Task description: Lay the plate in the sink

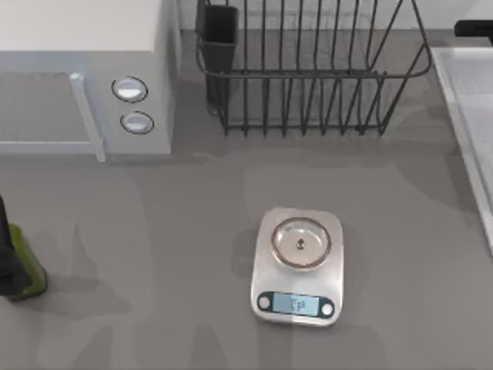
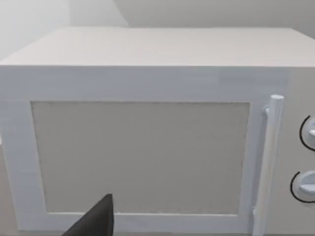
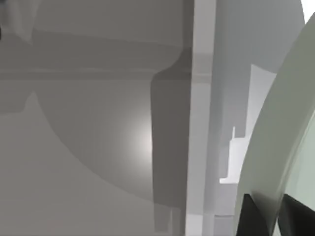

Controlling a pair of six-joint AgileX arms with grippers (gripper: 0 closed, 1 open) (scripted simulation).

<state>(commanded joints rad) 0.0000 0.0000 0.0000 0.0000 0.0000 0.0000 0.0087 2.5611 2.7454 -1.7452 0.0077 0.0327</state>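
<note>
Right wrist view, lower right of frame: right claw (image 3: 269, 216) pinching the plate (image 3: 275, 132) by its edge, fingers on either face. Plate pale mint, smooth, held on edge over the sink (image 3: 202, 123); rim beside it. Left claw (image 1: 11, 262) parked mid-left; spread not discernible.

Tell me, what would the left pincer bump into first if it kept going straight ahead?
Most likely the microwave: its door faces the left pincer squarely, with nothing visible between. How far off is unclear.
</note>
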